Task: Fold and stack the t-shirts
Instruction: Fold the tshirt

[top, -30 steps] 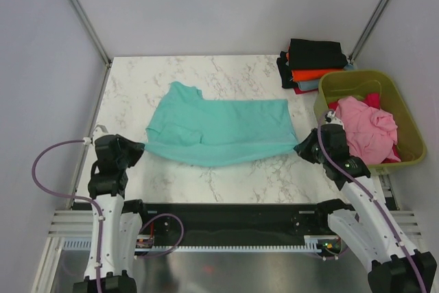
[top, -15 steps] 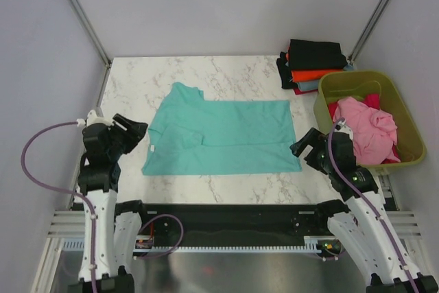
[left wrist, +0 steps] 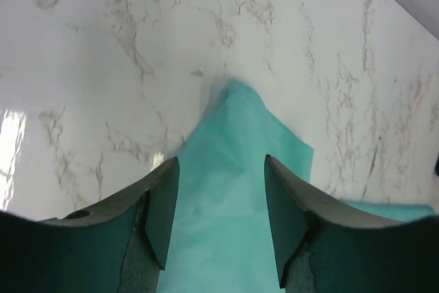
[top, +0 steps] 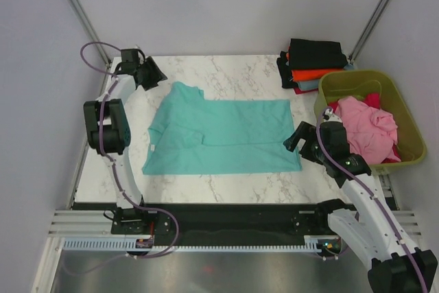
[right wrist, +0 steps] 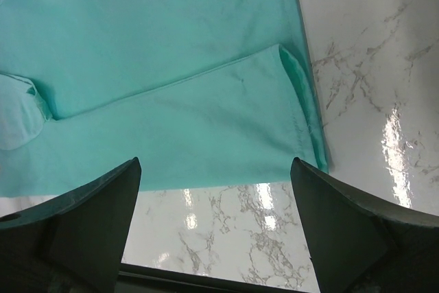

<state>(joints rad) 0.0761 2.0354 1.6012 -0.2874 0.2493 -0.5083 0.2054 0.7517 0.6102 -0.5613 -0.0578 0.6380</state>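
Observation:
A teal t-shirt (top: 223, 135) lies flat on the marble table, its front part folded back over itself. My left gripper (top: 158, 76) is at the far left of the table, open, hovering over the shirt's left sleeve (left wrist: 240, 135), which shows between the fingers (left wrist: 161, 204). My right gripper (right wrist: 216, 228) stands wide open over the shirt's right edge, by its near right corner (right wrist: 312, 149), holding nothing. Folded black, orange and red t-shirts are stacked (top: 312, 63) at the back right. A pink t-shirt (top: 370, 128) lies crumpled in the tub.
An olive-green plastic tub (top: 398, 104) stands at the right edge, close to my right arm. Grey walls and slanted frame posts close in the table at the back and sides. A black rail runs along the near edge.
Both grippers let go of the shirt's near hem, which now lies flat. The left arm swung from the near left corner to the far left sleeve. The right gripper opened wide.

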